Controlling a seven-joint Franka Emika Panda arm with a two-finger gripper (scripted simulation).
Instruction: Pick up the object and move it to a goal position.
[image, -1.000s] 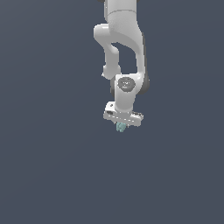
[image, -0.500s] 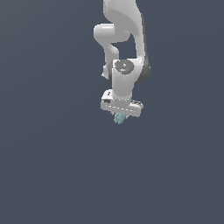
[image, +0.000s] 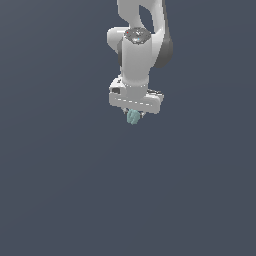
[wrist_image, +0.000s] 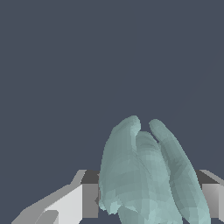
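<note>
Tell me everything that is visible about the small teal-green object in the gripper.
The object is a tiny, pale teal-green lump with an irregular, faceted surface; the wrist view shows rounded lobes divided by grooves. It looks matte, and its material cannot be told. It sits between the fingers of the white gripper, sticking out below them, far smaller than the gripper. Only the fingers appear to touch it, against the plain dark grey background.

Matt, faceted object (wrist_image: 148, 175); smooth white gripper (image: 134, 116)

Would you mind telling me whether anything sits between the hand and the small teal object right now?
Nothing visible does. The hand is already closed on the teal object, which sits between its fingers in the wrist view. No goal marker shows in either view.
</note>
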